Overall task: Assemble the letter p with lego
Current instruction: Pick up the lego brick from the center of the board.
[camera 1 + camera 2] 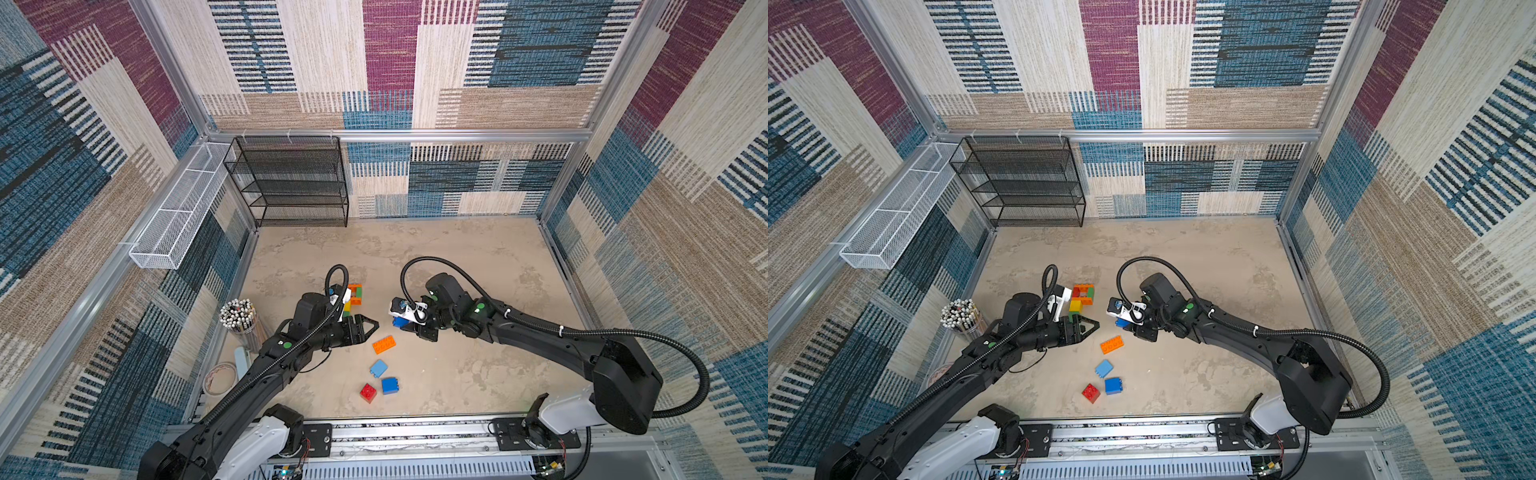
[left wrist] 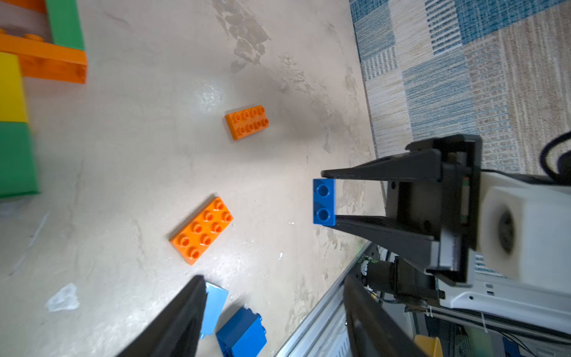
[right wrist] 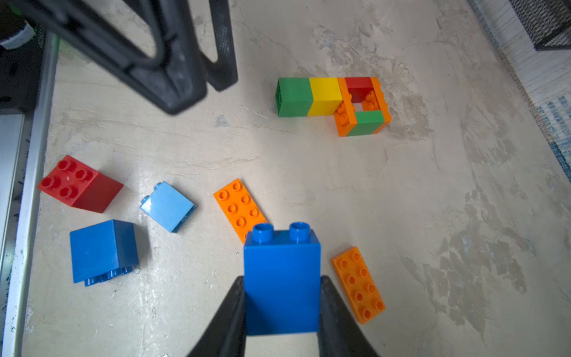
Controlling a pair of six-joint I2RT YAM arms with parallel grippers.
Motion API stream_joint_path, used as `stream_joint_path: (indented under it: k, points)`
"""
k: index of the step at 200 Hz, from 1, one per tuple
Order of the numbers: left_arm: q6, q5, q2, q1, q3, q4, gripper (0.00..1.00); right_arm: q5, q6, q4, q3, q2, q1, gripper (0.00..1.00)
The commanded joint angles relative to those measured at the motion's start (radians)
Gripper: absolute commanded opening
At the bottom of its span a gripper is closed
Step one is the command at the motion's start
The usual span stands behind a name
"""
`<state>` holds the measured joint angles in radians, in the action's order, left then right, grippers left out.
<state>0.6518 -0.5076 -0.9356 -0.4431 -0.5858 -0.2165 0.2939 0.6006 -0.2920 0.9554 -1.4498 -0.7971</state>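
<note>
right gripper [image 3: 281, 279] clamped on 1 blue brick [image 3: 281, 262], studs pointing away from the wrist. left gripper [image 1: 372, 326] jaws apart, nothing between them, just beside the part-built piece [image 3: 333, 102]: green + yellow in a row, joined to an orange frame with red and green infill, flat on the table [image 3: 432, 185]. loose on it: 2 orange plates [image 3: 239, 210] [image 3: 358, 284], light blue brick [image 3: 168, 205], loose blue brick [image 3: 103, 250], red brick [image 3: 78, 184]

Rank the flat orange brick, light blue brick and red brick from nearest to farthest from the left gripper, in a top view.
From the left gripper:
1. flat orange brick, just off its fingertips.
2. light blue brick, farther toward the robot's base.
3. red brick, closest to the base rail.
</note>
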Motion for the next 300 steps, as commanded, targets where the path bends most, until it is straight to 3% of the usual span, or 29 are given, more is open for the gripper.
stream_joint_path:
  k: [1,38,185,248,300]
  points:
    - [0.036,-0.017,-0.007,-0.027,0.001,0.108,0.69,0.054,0.006,0.074,-0.007,0.005,-0.001,0.29]
    - [0.049,-0.016,-0.037,-0.055,-0.009,0.145,0.61,0.086,0.008,0.129,-0.026,0.013,-0.012,0.29]
    - [0.076,-0.008,-0.122,-0.087,-0.039,0.169,0.27,0.023,0.009,0.243,-0.044,-0.020,-0.045,0.29]
    - [0.083,-0.001,-0.134,-0.089,-0.037,0.171,0.26,0.026,-0.001,0.258,-0.041,-0.026,-0.051,0.30]
    - [0.077,0.024,-0.139,-0.089,-0.045,0.151,0.16,0.011,-0.012,0.257,-0.046,-0.024,-0.050,0.35]
